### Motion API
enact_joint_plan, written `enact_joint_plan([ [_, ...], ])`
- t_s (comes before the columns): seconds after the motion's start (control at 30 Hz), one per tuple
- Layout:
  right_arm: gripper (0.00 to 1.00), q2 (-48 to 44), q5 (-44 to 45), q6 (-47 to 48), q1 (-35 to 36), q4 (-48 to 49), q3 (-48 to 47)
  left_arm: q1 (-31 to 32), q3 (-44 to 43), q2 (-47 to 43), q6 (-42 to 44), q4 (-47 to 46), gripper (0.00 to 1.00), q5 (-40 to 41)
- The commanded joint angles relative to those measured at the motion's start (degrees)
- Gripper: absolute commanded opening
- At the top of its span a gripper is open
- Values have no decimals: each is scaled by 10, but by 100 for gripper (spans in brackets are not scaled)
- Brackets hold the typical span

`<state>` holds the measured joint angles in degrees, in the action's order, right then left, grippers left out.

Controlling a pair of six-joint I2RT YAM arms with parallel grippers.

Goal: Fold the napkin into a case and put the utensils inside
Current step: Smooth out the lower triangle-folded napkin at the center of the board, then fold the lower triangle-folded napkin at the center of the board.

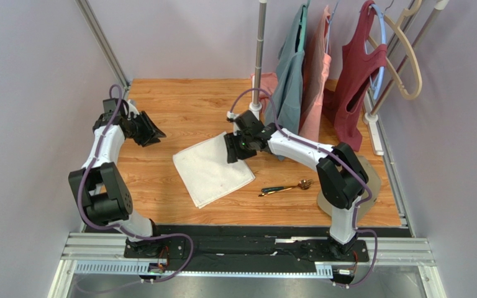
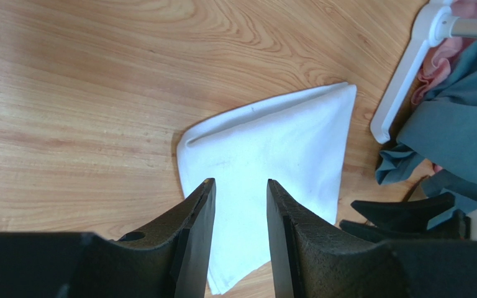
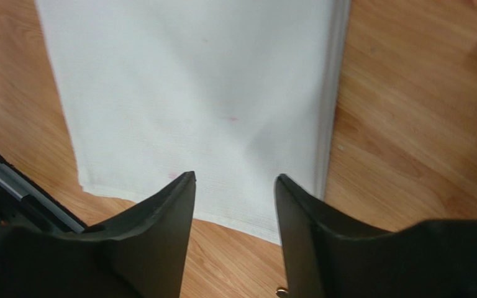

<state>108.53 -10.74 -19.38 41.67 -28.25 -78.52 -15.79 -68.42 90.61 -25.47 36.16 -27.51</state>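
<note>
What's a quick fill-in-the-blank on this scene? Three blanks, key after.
1. The folded white cloth napkin lies flat on the ____ tabletop.
2. The dark-handled, gold-headed utensils lie to the ____ of the napkin.
3. The left end effector and the right end effector each have jaws ____, holding nothing.
Missing words: wooden; right; open.

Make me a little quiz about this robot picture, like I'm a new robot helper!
1. True or false: the utensils lie inside the napkin.
2. Which one is over the napkin? A: left gripper. B: right gripper.
3. Fill in: the jaws of both grippers are ____.
Key: 1 false, they lie beside it. 2 B. 3 open.
</note>
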Motion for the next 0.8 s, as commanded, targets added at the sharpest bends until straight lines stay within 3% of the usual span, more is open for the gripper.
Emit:
enact_joint_plan([
  [0.0,66,6,47,37,61,-44,-123,0,43,-20,0,7,44,-22],
  [0.1,77,52,78,64,110,-71,-204,-1,74,-81,-27,-2,42,22],
  [0.17,79,77,92,79,139,-78,-242,-3,76,-134,-62,15,40,110],
  [0.27,80,150,102,92,164,-116,-336,-7,65,-195,-90,49,40,181],
  [0.43,82,236,132,101,194,-171,-459,-13,45,-263,-92,61,41,193],
  [0.57,88,265,135,100,210,-162,-467,-14,39,-279,-87,67,41,185],
  [0.77,87,299,126,93,220,-175,-480,-27,53,-290,-92,66,41,158],
])
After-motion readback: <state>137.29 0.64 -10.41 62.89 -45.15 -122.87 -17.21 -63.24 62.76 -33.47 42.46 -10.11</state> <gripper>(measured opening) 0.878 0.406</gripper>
